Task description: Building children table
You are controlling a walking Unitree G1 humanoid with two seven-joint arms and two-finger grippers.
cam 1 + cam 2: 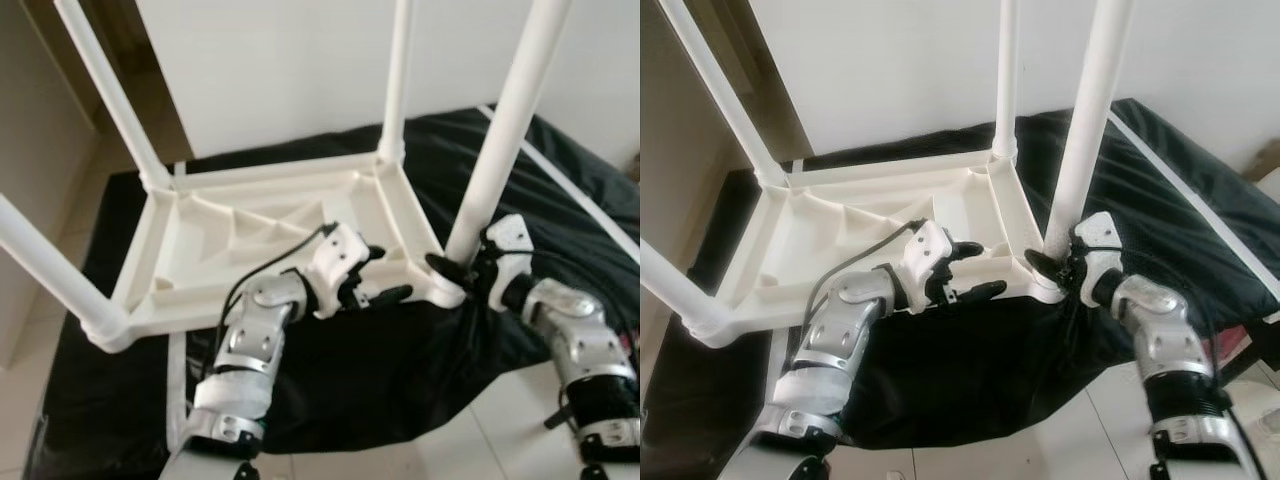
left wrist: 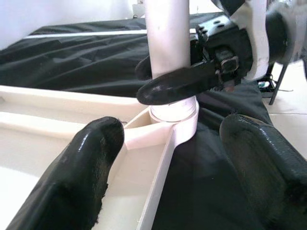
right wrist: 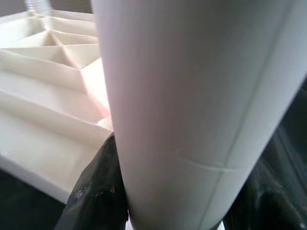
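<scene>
In the centre of the head views, a white plastic children's table [image 1: 270,230] lies upside down on a black, wrinkled sheet [image 1: 560,170], its ribbed underside up and four smooth round legs rising out of the corner sockets. The near right leg [image 1: 505,125] runs from the lower right of centre up to the top edge; the right gripper [image 1: 452,268] is pinched around its base, one finger in front and one behind. The left wrist view adds the detail: that matte black finger [image 2: 184,82] pressed across the tube just above the socket collar [image 2: 173,112]. The right wrist view brings the glossy leg very close, a faint seam ringing it. The left gripper [image 1: 385,275] sits spread at the tabletop's near rim, one finger inside the frame, one outside over the sheet. Pale floor tiles [image 1: 480,440] lie along the bottom.
</scene>
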